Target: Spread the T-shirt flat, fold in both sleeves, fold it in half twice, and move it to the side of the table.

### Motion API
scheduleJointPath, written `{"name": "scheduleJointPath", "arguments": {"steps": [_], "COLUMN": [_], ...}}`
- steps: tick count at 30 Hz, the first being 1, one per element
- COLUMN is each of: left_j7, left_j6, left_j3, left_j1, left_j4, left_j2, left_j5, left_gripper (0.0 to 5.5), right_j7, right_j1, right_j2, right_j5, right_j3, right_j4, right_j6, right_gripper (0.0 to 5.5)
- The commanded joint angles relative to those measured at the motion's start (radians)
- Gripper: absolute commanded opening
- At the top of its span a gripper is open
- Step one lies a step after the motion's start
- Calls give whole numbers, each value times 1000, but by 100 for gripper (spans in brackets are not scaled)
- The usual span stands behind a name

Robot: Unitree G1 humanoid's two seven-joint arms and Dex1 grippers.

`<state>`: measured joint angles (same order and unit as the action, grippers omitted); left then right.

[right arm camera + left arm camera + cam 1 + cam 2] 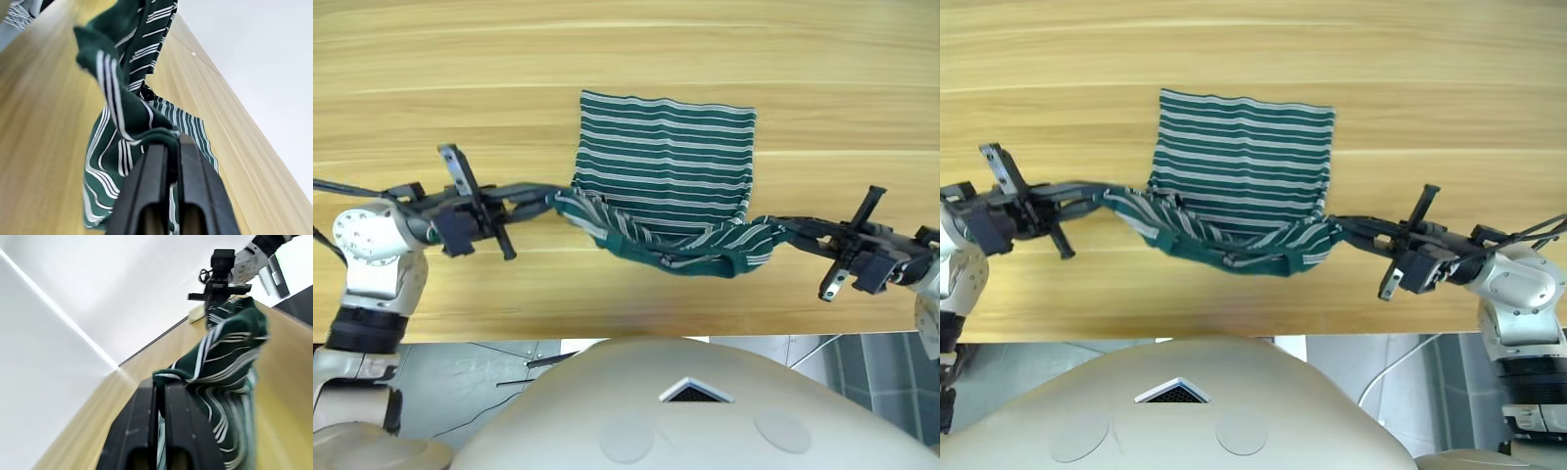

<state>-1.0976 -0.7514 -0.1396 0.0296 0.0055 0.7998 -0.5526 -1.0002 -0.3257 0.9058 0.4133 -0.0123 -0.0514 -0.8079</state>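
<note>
Both my hands are clamped on the T-shirt (666, 162). L hand (553, 199) pinches one near corner at mid-left of the head view, and R hand (783, 230) pinches the other at mid-right. In both wrist views the fingers are closed tight w/ striped cloth bunched between them.

The shirt sits centre frame on the tabletop (607, 49). Its far part lies flat as a neat striped rectangle. The near edge is lifted off the wood and sags in a loop between my hands, toward the bottom of the frame.

Progress, as I judge it: spreading is done. The sleeves look folded in, since no sleeve sticks out past the rectangle's sides, though I can't be sure w/ the near part bunched up. I'm prob. partway through a half-fold, near edge up but not yet laid over the far part.

Left to do: lay this fold down, any remaining half-fold, then move the bundle to the side of the tabletop.
</note>
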Motion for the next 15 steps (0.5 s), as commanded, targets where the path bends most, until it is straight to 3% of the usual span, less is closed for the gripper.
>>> {"name": "scheduleJointPath", "arguments": {"steps": [1,15], "left_j7": [49,357], "left_j6": [36,-87], "left_j3": [20,-67], "left_j1": [-125,-505], "left_j4": [102,695], "left_j2": [-79,-284], "left_j5": [106,697], "left_gripper": [0,0], "right_j7": [53,335], "right_j1": [93,382], "right_j2": [-44,-203], "right_j5": [-40,-383], "right_j3": [-24,0], "right_j4": [34,317], "right_j6": [81,311], "right_gripper": [1,0]}}
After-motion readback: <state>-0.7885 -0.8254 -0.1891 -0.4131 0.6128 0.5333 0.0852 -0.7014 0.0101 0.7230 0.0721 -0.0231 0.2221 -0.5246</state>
